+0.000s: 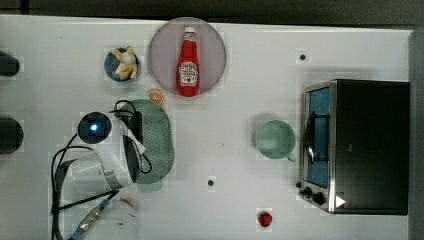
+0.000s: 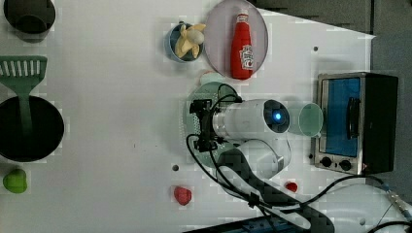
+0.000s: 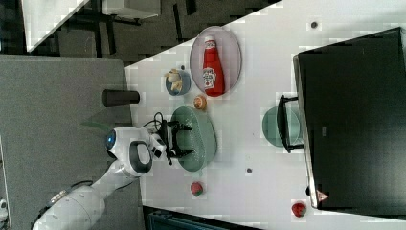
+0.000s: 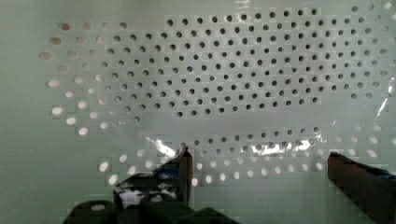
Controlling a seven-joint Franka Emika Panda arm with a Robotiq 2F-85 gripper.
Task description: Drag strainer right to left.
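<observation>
We find the strainer (image 1: pixel 159 136) at the left-centre of the top view, on the white tabletop (image 1: pixel 235 75), just below the plate (image 1: pixel 215 55) carrying the ketchup bottle (image 1: pixel 188 62) and well apart from the green cup (image 1: pixel 274 139). We judge the drag still under way. The arm reaches in from the lower left, wrist bent down over the bowl. The claw (image 4: pixel 259 163) stands apart, fingers (image 4: pixel 184 168) inside the perforated bowl.

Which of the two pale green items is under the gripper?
The strainer, the perforated oval one; the gripper hangs over its bowl. The round cup stands by the oven.
</observation>
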